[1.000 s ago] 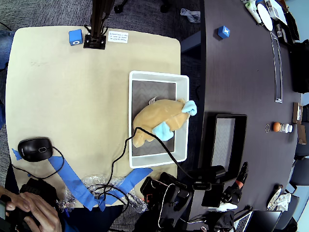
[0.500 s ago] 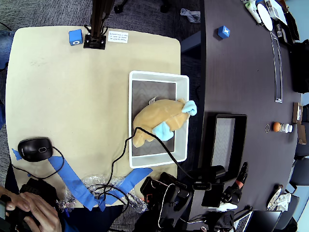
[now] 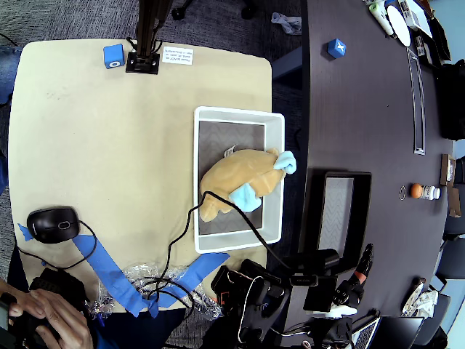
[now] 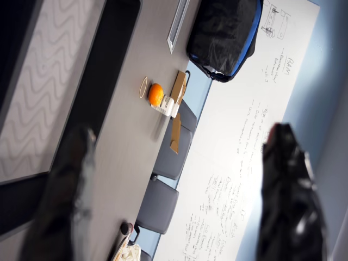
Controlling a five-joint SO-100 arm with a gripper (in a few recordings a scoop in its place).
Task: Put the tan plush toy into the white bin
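Tan plush toy (image 3: 236, 182) lies inside the white bin (image 3: 275, 174), sprawled diagonally across the grey floor. One light blue end is up against the right wall in the overhead view, the other blue patch sits mid-body, and the tan tail end leans on the lower-left rim. A black cable (image 3: 218, 200) crosses over the bin's lower part and the toy.

The bin sits at the right edge of the tan worktop (image 3: 102, 145). Further out there's a blue cube (image 3: 113, 55) and a small black stand (image 3: 142, 62) at the top, a computer mouse (image 3: 52, 223) and blue tape strips (image 3: 109, 273) at lower left. A black tray (image 3: 338, 211) rests on the dark table to the right.

Gripper (image 4: 179, 201): in the wrist view the two fingers are blurred dark shapes, standing wide apart with nothing between them. It's aimed off at a whiteboard (image 4: 255, 136) and chairs, well clear of the bin, though exact pose is hard to read from that blur.

Judgement: placing looks done and this is the release/retreat stage. Next move only calls for parking the arm without snagging the cable or dragging the toy out.
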